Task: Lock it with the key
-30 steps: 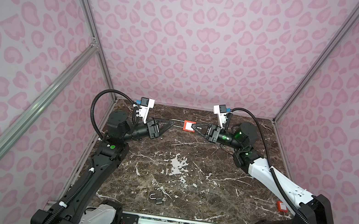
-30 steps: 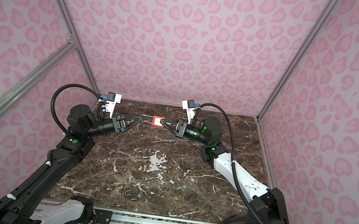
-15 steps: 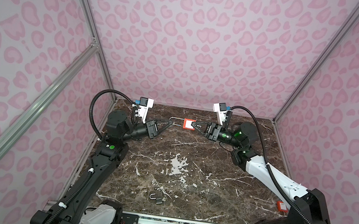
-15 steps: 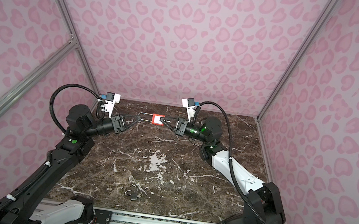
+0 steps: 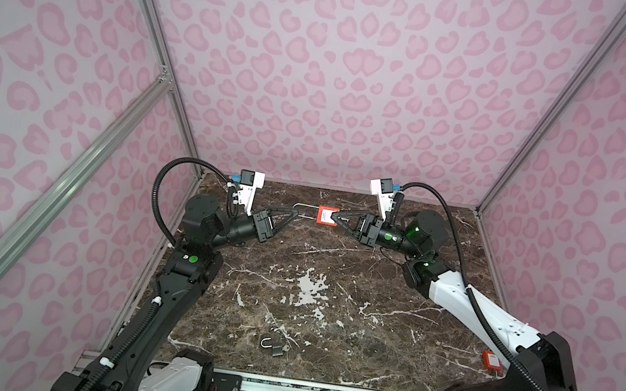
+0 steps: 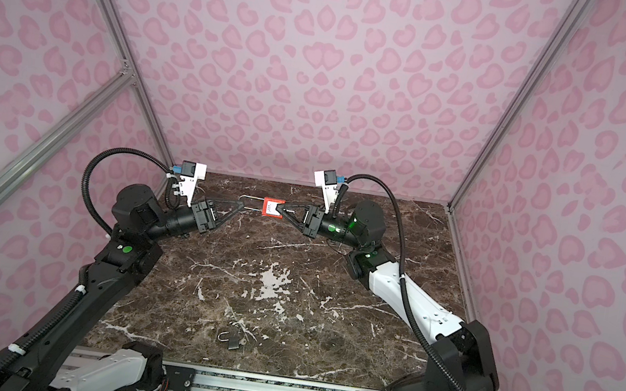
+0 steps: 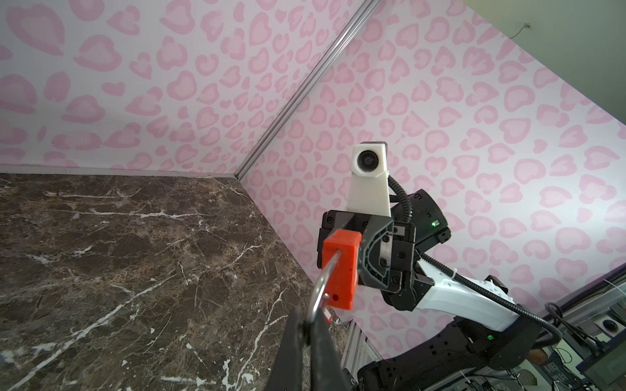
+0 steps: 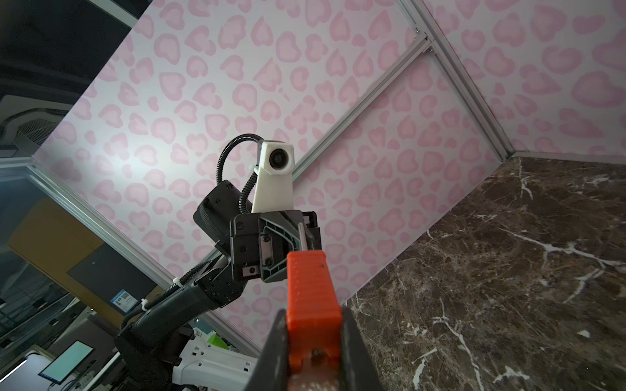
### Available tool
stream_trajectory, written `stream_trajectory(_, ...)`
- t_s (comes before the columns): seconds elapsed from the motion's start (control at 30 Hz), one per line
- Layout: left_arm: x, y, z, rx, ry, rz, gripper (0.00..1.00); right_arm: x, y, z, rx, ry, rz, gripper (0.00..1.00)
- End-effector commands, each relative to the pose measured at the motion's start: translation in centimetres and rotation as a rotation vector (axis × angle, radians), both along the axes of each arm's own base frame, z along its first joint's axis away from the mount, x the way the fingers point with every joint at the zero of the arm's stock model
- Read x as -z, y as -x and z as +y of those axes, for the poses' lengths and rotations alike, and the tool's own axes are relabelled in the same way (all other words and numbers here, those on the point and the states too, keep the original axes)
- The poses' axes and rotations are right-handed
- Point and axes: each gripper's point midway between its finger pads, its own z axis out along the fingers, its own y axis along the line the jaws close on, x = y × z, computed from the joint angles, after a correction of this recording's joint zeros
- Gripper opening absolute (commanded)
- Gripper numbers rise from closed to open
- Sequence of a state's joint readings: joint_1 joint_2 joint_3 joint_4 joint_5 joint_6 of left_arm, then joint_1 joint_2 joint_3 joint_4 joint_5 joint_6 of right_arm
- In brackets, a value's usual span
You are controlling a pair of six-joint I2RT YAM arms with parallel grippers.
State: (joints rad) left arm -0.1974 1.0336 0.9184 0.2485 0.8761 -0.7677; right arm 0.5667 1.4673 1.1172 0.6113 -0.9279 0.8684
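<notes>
A red padlock (image 5: 326,216) (image 6: 272,207) hangs in the air over the back of the marble table. My right gripper (image 5: 335,219) (image 8: 313,318) is shut on its body (image 8: 311,287). Its steel shackle (image 5: 303,207) (image 7: 320,289) points toward my left gripper (image 5: 296,213) (image 7: 310,326), which is shut on the shackle's loop. In the left wrist view one shackle leg enters the red body (image 7: 340,270), and the free end sits just outside its hole. I cannot make out a key in any view.
A small metal padlock (image 5: 274,346) (image 6: 231,338) lies near the table's front edge. Another red lock (image 5: 492,360) lies at the right edge, beside my right arm. Pink patterned walls close in the table (image 5: 330,291) on three sides.
My left gripper, open around the shackle a second ago, has shut on it. The right gripper has kept its hold on the red body and has hardly moved.
</notes>
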Motion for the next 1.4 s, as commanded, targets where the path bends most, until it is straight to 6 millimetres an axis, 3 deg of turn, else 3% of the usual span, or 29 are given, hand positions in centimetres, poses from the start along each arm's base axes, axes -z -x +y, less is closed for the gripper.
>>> stream_trajectory(0.0, -0.3, 1.2, -0.6, 0.068, -0.004, -0.034, 0.03, 2.2, -0.4, 0.5, 0.02, 0.084, -0.013, 0.0)
stream_trajectory(0.73, -0.4, 1.4, -0.9, 0.095, 0.012, -0.009, 0.04, 2.3, -1.8, -0.9, 0.139, 0.124, -0.104, 0.0)
stream_trajectory(1.13, -0.1, 1.4, -1.3, 0.104, 0.007, -0.005, 0.04, -0.9, -0.5, 0.2, -0.007, -0.101, -0.009, 0.0)
stream_trajectory(1.23, -0.1, 1.4, -1.4, 0.101, 0.007, -0.006, 0.13, -0.9, -0.7, 0.2, -0.016, -0.119, 0.008, 0.0)
stream_trajectory(1.37, -0.5, 1.4, -1.4, 0.096, 0.01, -0.015, 0.32, -0.4, -1.1, 0.2, 0.01, -0.111, 0.02, 0.0)
